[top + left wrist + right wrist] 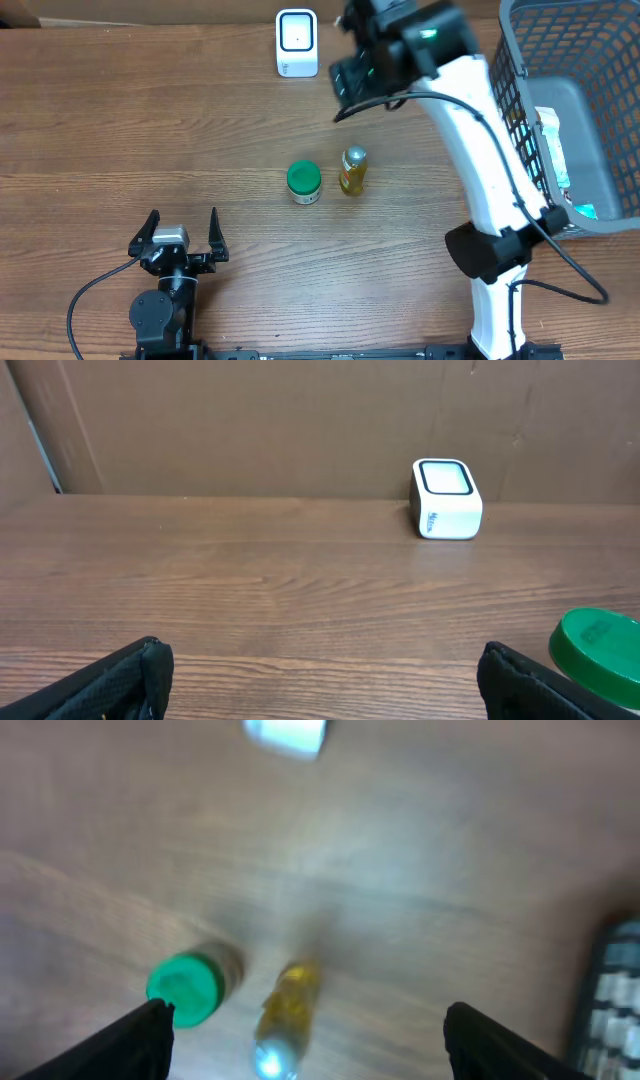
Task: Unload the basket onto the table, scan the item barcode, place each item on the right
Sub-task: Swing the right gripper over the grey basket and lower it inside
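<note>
my left gripper rests wide apart, empty. my right gripper hangs jaws apart, holding nothing, looking down on the bottle and jar.

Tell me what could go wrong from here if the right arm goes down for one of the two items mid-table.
1. The yellow bottle and green-lidded jar stand close together, so the open right gripper could bump one while closing on the other.
2. The bottle is slim and might tip if nudged.
3. The right wrist view is blurred, so lining up the grasp is hard to judge.
</note>
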Robot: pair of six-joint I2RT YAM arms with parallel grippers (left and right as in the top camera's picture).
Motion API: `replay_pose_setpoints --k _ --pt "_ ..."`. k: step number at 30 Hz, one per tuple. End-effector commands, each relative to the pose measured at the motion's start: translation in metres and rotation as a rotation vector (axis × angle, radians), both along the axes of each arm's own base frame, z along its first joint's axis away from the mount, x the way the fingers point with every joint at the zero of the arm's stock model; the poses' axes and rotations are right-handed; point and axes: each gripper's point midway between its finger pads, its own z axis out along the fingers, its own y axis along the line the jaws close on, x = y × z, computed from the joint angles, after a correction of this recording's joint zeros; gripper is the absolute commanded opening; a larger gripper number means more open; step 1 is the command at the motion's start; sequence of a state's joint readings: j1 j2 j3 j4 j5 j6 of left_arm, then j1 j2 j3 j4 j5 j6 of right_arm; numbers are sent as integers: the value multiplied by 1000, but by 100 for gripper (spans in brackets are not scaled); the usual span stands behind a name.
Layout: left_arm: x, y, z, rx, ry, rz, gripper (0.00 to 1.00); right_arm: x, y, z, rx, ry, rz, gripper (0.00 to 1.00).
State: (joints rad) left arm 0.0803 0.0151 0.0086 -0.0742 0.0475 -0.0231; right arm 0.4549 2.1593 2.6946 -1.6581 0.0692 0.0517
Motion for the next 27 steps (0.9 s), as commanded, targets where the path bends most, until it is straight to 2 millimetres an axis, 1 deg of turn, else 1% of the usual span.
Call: replay_pose_setpoints --k 1,3,4,6,7,9,11,13,14,17,20,21,23,25,27 --pt "0 2 0 2 -5 11 100 8 -46 57 15 -168 -114 83" --pt "0 2 0 2 -5 11 99 11 -71 77 44 -223 -182 84" --pt "0 2 0 2 -5 11 100 11 -88 86 52 -244 -223 87" --pt "0 2 0 2 -5 11 99 12 -119 94 55 -262 -292 90" --pt "0 2 0 2 -5 11 99 14 -136 95 69 -260 -323 91" --pt "0 2 0 2 -5 11 100 17 -161 95 108 -248 -365 94" --pt "0 2 0 2 -5 11 100 18 -182 91 136 -227 -401 95" --pt "0 2 0 2 -5 11 100 17 -208 90 154 -219 -455 94" --pt "0 2 0 2 -5 11 100 15 -217 90 155 -220 -474 93" --pt "0 2 0 2 -5 11 100 3 -249 97 144 -232 -543 93" --pt "0 2 0 2 -5 11 99 -16 -275 100 122 -226 -594 96" --pt "0 2 0 2 -5 11 100 -22 -281 98 114 -214 -606 96" --pt "0 2 0 2 -5 11 100 -34 -293 86 98 -163 -634 98" --pt "0 2 0 2 -5 11 100 -43 -304 66 85 -89 -662 100" --pt "0 2 0 2 -5 11 99 -51 -314 37 68 12 -673 100"
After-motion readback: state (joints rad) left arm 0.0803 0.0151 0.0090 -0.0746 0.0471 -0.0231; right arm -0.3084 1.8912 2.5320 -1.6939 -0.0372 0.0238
